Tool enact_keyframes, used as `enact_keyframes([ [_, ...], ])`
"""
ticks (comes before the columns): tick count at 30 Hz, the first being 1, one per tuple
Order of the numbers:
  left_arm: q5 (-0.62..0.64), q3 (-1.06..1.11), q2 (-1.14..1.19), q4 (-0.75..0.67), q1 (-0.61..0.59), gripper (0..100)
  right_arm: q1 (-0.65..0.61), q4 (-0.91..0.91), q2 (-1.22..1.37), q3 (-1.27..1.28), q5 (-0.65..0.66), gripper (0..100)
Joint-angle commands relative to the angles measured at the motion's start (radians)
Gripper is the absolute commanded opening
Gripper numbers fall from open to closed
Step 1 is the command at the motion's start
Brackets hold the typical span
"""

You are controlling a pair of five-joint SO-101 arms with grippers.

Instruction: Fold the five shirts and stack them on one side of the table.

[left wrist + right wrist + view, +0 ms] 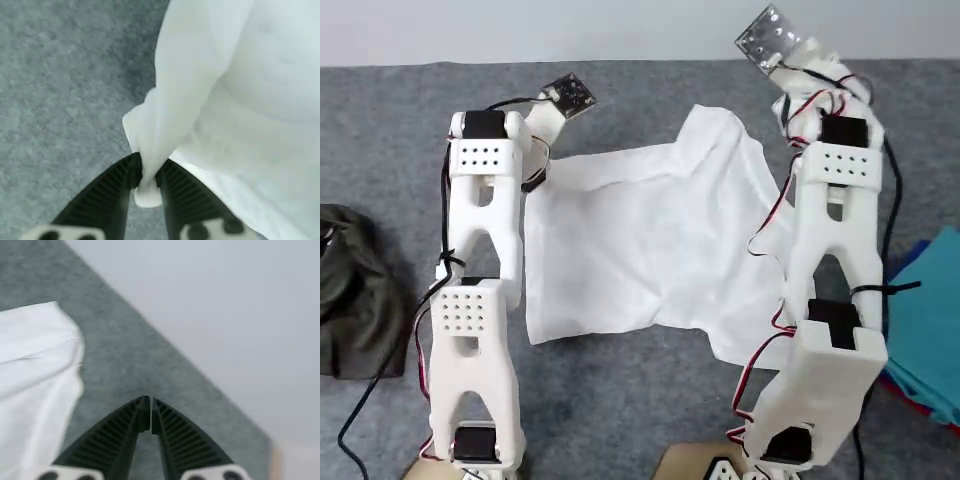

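White shirt clamped at corner in left pincer; right pincer closed, empty. Likely mid-fold: next, draw corner across.

A grey, felt-like textile covering spans the table surface. A pale, plain backdrop borders its far edge along a straight line. Two tan, flat pieces, possibly wooden boards, lie at the near edge. The right wrist view shows the same grey covering meeting the backdrop.

shirt white | table mottled grey | crumpled garment dark olive | folded cloth teal
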Motion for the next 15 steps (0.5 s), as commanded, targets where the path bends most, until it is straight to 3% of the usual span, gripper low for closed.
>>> enact_keyframes([
  [1, 0.006, -0.065, 0.002, 0.052, 0.006, 0, -0.047, 0.120, 0.007, -0.066, -0.104, 1.5],
  [9, 0.040, -0.070, 0.023, 0.066, 0.006, 0, -0.147, 0.245, 0.128, -0.071, -0.307, 1.7],
  [15, 0.041, -0.070, 0.040, 0.066, 0.006, 0, -0.162, 0.237, 0.259, -0.210, -0.540, 14.8],
])
